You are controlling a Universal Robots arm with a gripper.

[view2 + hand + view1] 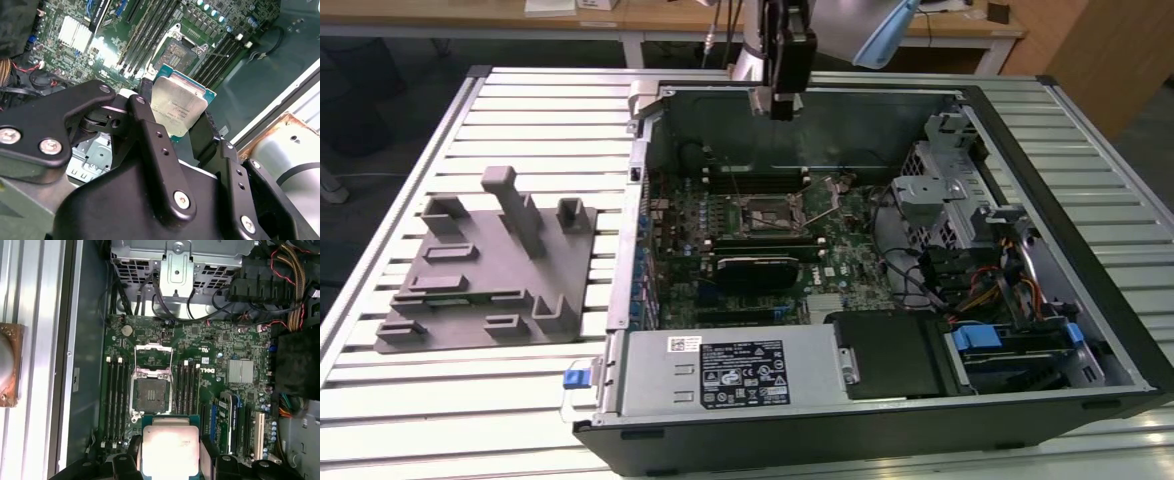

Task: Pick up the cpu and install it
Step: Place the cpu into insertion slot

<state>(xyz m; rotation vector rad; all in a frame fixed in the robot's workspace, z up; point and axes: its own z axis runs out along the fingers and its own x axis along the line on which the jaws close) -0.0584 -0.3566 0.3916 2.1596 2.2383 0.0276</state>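
Hand [783, 104] hangs over the open computer case [854, 445], clamped on the cpu [177, 107] by two opposite edges, metal top up, probably to leave the underside free for seating. The socket [150, 392] lies below and near it, with its cover frame flipped up and ready to receive the chip.

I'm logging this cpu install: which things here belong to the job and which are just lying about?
Job: cpu, clamped in the gripper; open socket; computer case.
Lying about: grey tray with posts on the table; power supply; drive cables.
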